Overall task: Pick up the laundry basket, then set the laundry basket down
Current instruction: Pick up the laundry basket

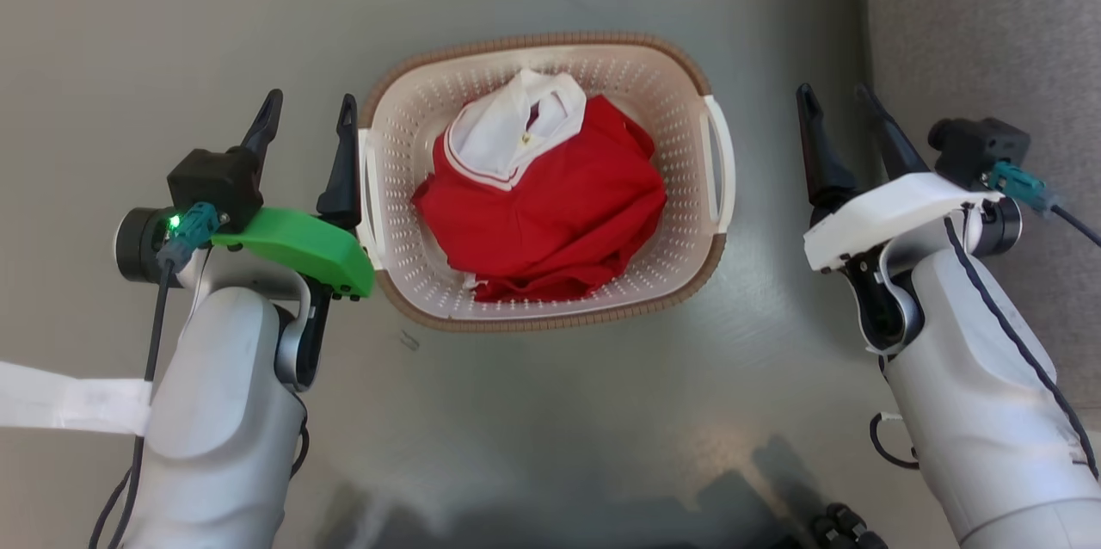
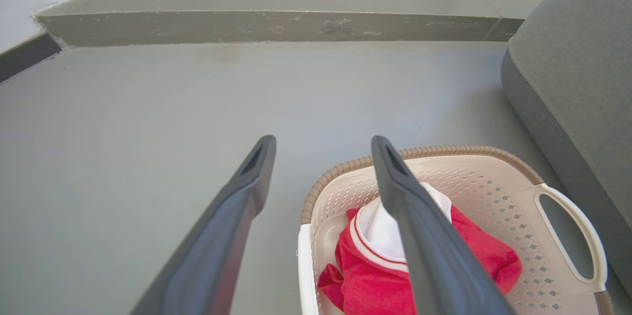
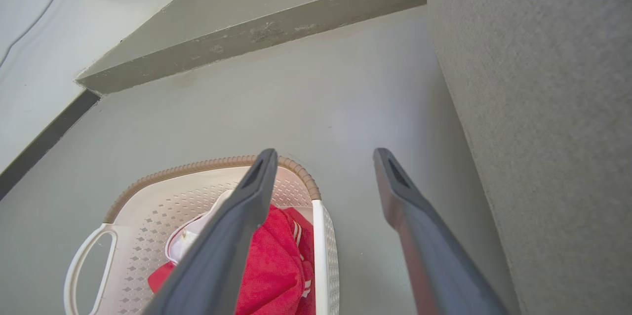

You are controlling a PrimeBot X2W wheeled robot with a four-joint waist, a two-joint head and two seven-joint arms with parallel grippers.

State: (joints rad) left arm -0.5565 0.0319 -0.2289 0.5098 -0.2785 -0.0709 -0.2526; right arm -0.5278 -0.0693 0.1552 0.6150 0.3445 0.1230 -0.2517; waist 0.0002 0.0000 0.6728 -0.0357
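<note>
Pale grey forearms (image 1: 224, 420) carry long dark tapered jaws, a green cover (image 1: 301, 248) on the left wrist, a white cover (image 1: 886, 218) on the right, each with a black camera block (image 1: 215, 179), teal plug (image 1: 193, 226) and black cable (image 1: 155, 334).

Cream perforated laundry basket (image 1: 404, 153) — brown rim — red-and-white shirt (image 1: 550, 205).

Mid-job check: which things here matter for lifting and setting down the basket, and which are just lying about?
Job:
laundry basket
left gripper, open, close at the basket's left side
right gripper, open, apart from its right side

Lying about:
red shirt, riding inside the basket
grey sofa
floor step
</note>
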